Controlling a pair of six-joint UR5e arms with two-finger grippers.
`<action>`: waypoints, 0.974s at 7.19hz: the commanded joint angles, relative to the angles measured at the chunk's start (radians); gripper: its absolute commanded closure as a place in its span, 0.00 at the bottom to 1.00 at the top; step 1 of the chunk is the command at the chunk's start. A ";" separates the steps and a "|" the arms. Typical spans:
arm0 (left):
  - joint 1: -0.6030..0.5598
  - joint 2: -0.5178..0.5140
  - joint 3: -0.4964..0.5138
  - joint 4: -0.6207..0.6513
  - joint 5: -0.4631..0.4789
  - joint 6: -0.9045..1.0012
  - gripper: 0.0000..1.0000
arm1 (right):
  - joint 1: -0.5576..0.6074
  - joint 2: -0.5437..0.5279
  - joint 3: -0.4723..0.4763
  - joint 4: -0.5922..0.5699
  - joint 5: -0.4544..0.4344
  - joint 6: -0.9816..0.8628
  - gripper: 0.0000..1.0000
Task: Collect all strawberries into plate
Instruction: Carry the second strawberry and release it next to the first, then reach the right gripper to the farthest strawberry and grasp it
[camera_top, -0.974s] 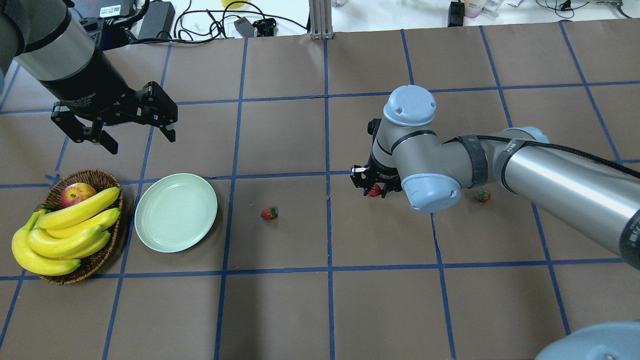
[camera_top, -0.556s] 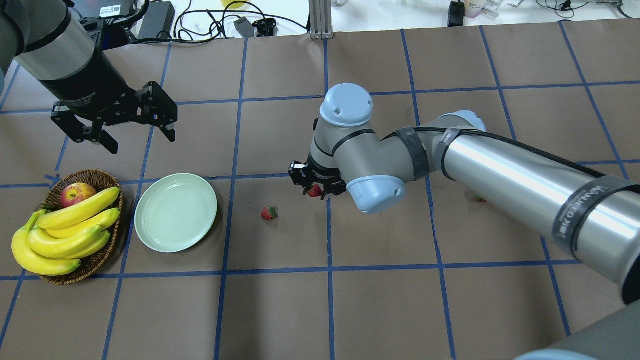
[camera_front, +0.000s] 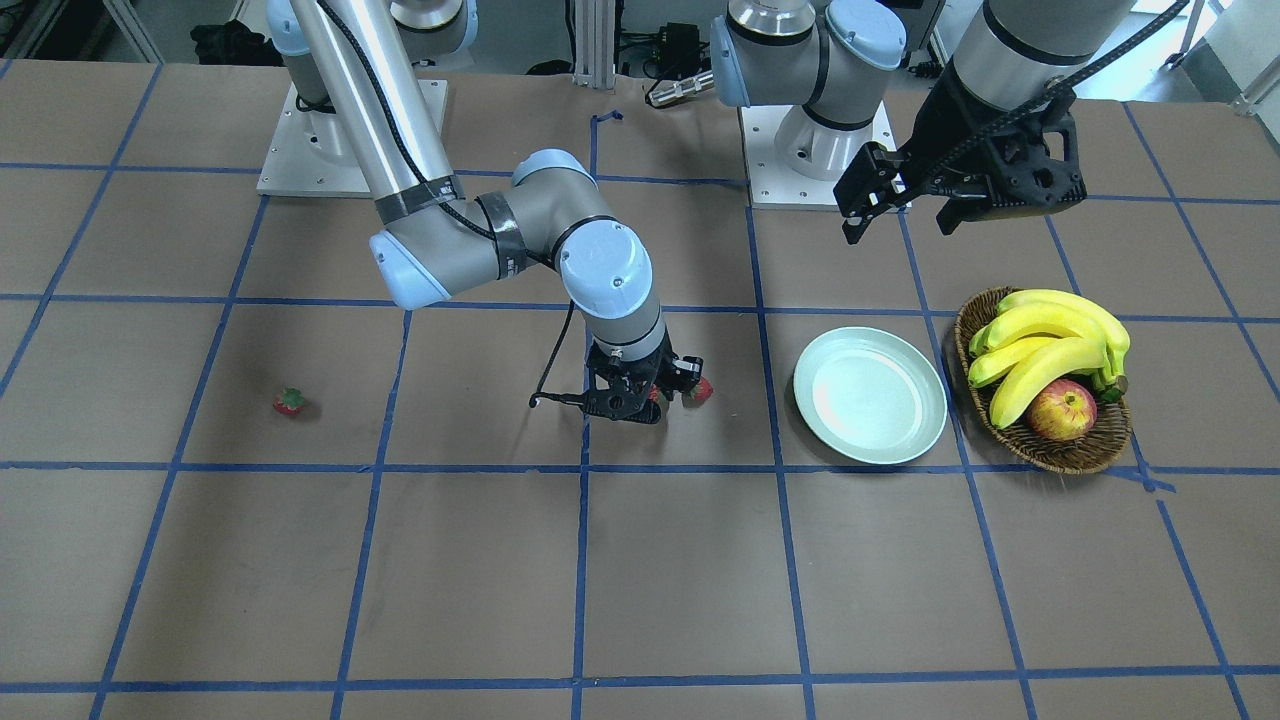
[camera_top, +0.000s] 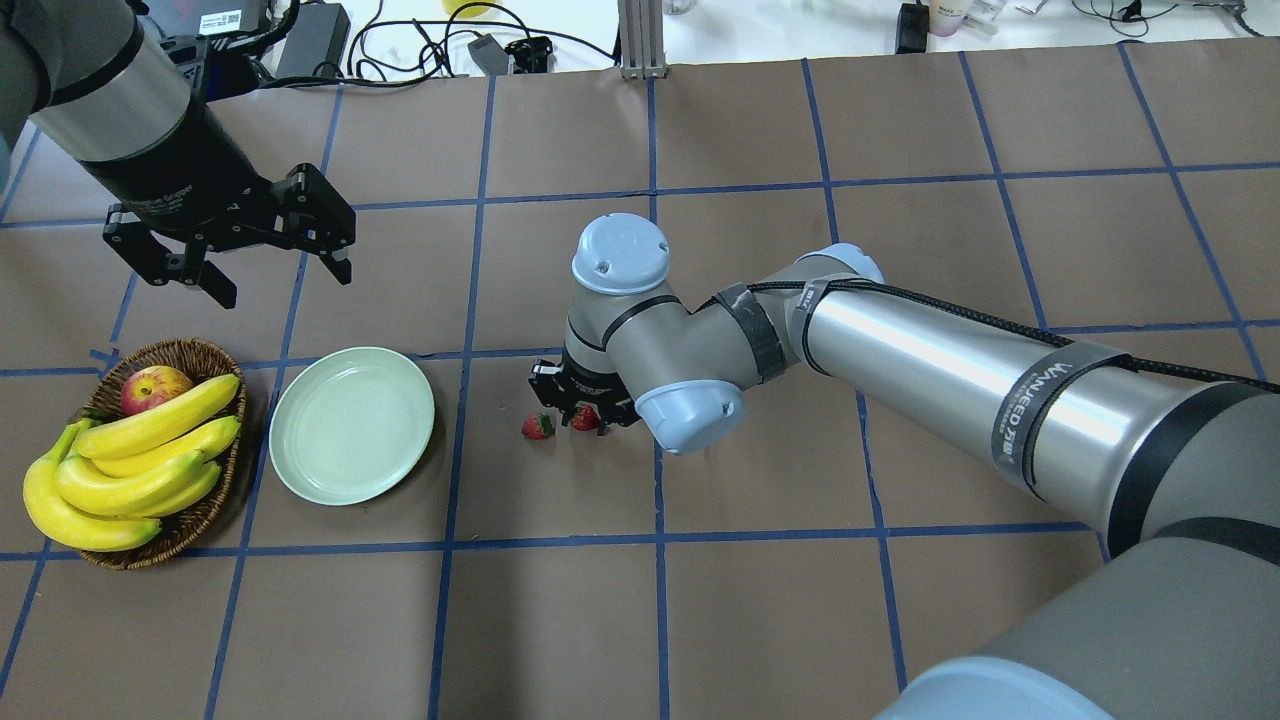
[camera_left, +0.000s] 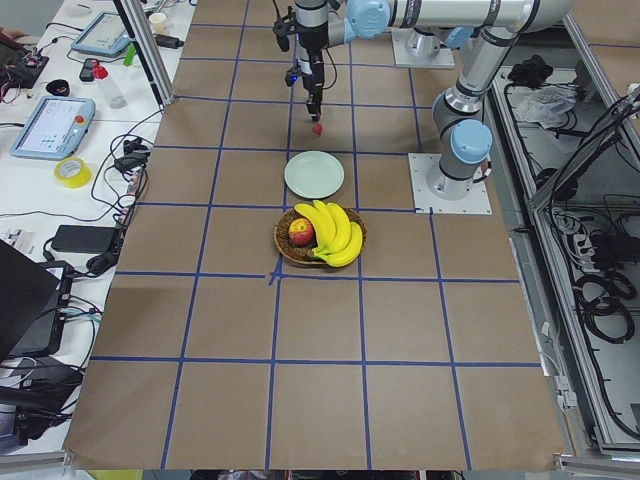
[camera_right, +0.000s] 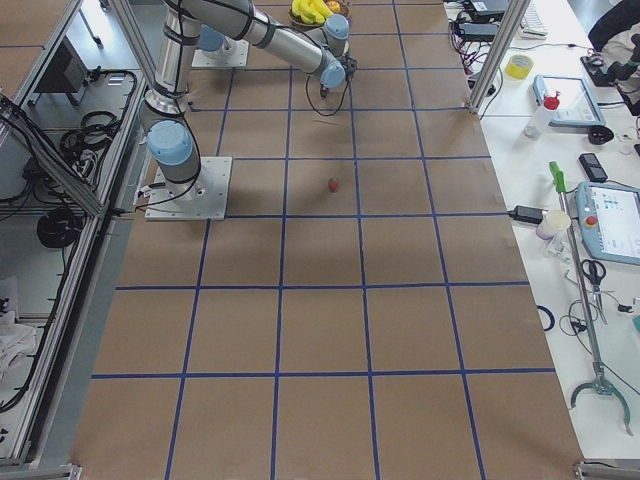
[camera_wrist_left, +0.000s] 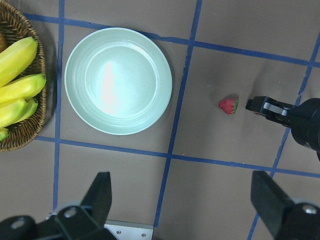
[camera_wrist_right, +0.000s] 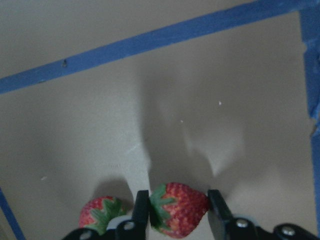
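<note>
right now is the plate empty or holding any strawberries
Empty: the plate shows only its bare mint surface in the overhead and left wrist views.

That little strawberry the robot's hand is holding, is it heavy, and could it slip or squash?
Probably light: the strawberry is tiny beside the apple. Its tapered, bumpy shape, pinched in the right hand, might twist or slip. If real, it could bruise; the pictures cannot tell real from plastic.
</note>
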 joint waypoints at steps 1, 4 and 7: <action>-0.002 -0.001 -0.002 0.000 0.000 0.000 0.00 | -0.007 -0.064 -0.005 0.088 -0.075 -0.048 0.00; 0.000 0.004 -0.011 0.000 0.001 0.000 0.00 | -0.146 -0.177 0.013 0.200 -0.205 -0.217 0.00; 0.000 0.004 -0.012 0.000 0.000 0.000 0.00 | -0.451 -0.299 0.134 0.194 -0.253 -0.509 0.06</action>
